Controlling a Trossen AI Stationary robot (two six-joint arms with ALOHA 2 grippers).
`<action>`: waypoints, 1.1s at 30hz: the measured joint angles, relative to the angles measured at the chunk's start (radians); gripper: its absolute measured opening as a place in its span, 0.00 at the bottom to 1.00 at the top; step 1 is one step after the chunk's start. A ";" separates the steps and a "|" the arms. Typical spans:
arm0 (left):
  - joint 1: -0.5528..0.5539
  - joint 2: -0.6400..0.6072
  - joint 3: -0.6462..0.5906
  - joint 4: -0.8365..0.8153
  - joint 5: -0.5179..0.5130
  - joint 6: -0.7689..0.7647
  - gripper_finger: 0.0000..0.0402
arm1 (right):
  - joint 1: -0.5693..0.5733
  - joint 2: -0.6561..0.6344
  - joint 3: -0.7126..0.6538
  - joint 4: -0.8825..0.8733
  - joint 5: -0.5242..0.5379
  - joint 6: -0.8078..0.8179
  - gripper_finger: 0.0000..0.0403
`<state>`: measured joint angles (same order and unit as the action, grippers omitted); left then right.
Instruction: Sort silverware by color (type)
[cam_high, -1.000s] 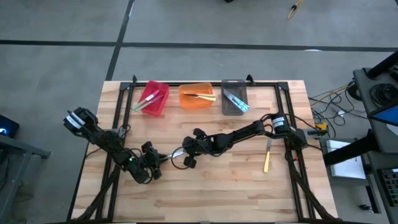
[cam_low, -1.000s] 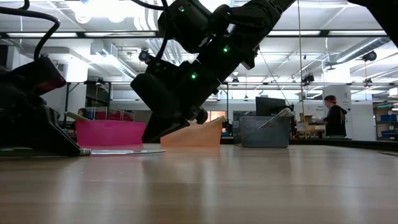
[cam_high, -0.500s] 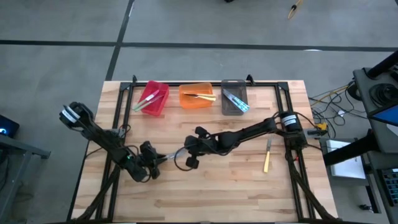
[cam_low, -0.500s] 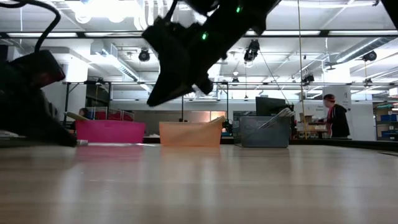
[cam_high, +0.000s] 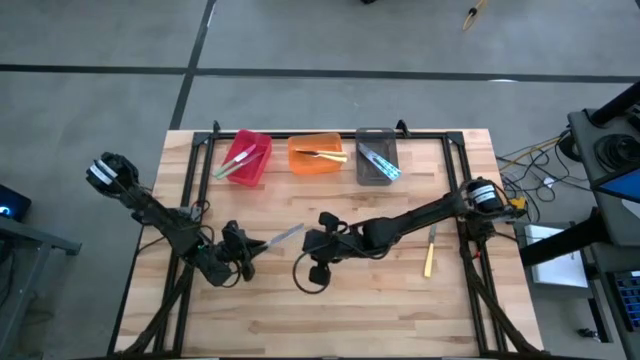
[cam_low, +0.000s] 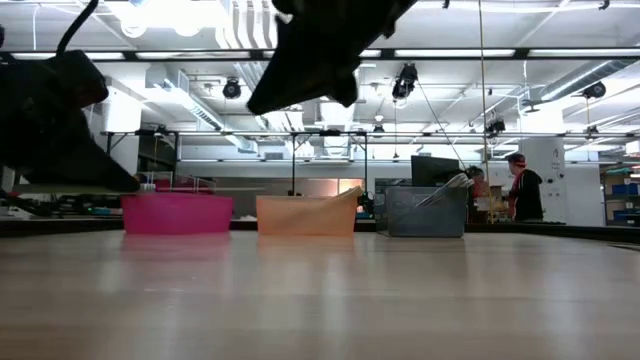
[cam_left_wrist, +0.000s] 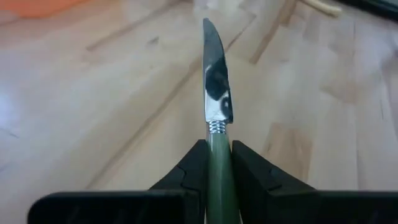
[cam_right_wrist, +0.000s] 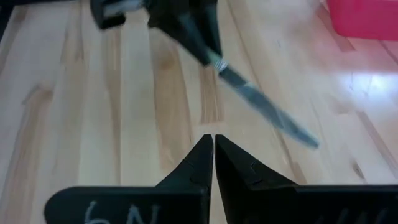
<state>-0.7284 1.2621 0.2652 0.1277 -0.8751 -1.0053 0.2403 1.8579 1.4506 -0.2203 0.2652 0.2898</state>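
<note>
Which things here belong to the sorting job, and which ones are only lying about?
Part of the job:
- green-handled knife, held in the left end effector
- yellow-handled utensil on the table
- utensils already in the red bin, orange bin and grey bin

Only lying about:
- cables beside the table
- a person in the room behind

I see three bins (cam_high: 318, 155) in row at table (cam_high: 400, 310) far edge. Knife (cam_high: 283, 236) in my left gripper (cam_high: 252, 246), left of centre. Right gripper (cam_high: 312, 243) just right of knife. One utensil (cam_high: 430, 255) lies right.
</note>
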 joint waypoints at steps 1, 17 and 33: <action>0.008 -0.018 0.000 -0.015 -0.001 0.001 0.09 | 0.003 -0.009 0.000 -0.020 0.000 0.000 0.02; 0.432 -0.434 0.166 -0.554 0.109 0.273 0.09 | 0.006 -0.144 0.000 -0.224 0.000 -0.041 0.02; 1.407 -0.369 0.627 -1.106 0.641 0.915 0.09 | 0.003 -0.186 0.001 -0.326 -0.002 -0.093 0.02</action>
<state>0.6789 0.8935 0.8924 -0.9785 -0.2336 -0.0902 0.2436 1.6714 1.4513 -0.5463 0.2634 0.1970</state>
